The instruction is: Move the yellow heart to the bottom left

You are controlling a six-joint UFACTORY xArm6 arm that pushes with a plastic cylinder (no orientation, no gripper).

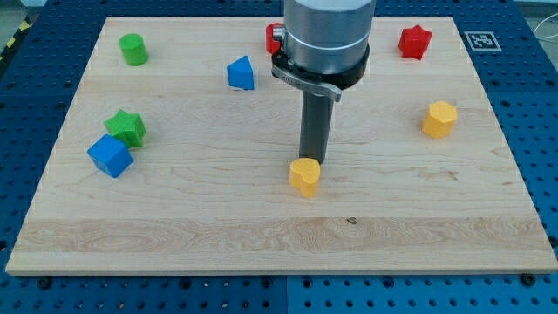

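Note:
The yellow heart (305, 176) lies near the middle of the wooden board (174, 218), a little toward the view's bottom. My tip (311, 160) stands right at the heart's upper edge, touching it or nearly so, on its top-right side. The rod rises from there into the grey arm body (327, 39) at the view's top centre.
A yellow hexagon block (439, 119) sits at the right. A red star (415, 41) is at the top right, a red block (274, 37) partly hidden behind the arm. A blue block (241, 73), green cylinder (133, 49), green star (126, 127) and blue cube (110, 155) are on the left.

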